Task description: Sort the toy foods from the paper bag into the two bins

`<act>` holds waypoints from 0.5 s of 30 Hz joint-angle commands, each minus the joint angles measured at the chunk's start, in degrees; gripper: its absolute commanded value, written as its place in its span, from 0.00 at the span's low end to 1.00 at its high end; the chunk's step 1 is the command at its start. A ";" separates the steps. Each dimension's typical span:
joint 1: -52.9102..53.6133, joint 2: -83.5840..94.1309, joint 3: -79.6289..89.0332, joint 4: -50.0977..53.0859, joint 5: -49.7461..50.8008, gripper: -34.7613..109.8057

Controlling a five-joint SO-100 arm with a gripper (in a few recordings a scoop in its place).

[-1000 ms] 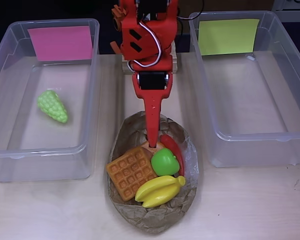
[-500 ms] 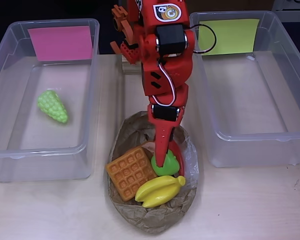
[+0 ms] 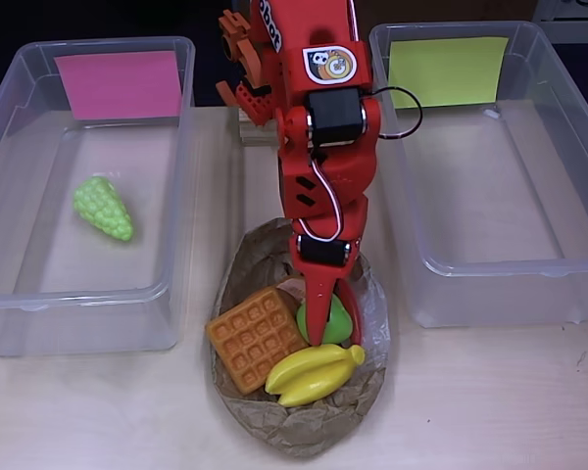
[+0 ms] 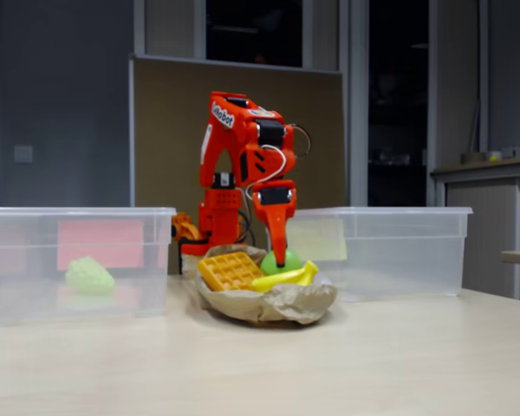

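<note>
The crumpled brown paper bag [image 3: 299, 421] lies open on the table between the two clear bins. In it, an orange waffle [image 3: 253, 336] lies flat at the left in the overhead view, yellow bananas [image 3: 312, 374] lie near the front, and a green apple [image 3: 337, 320] sits just behind them. The pink-labelled bin [image 3: 39, 294] at the left holds pale green grapes [image 3: 102, 207]. The yellow-green-labelled bin [image 3: 490, 284] stands at the right.

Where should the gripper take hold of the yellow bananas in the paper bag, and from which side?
Grip the bananas across the middle of the bunch, coming straight down from above. They lie flat on top in the paper bag, curved and narrow across, with the waffle and green apple close behind, so a side approach looks crowded.
</note>
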 commanded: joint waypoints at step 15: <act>-0.09 7.21 -11.43 14.24 -4.57 0.41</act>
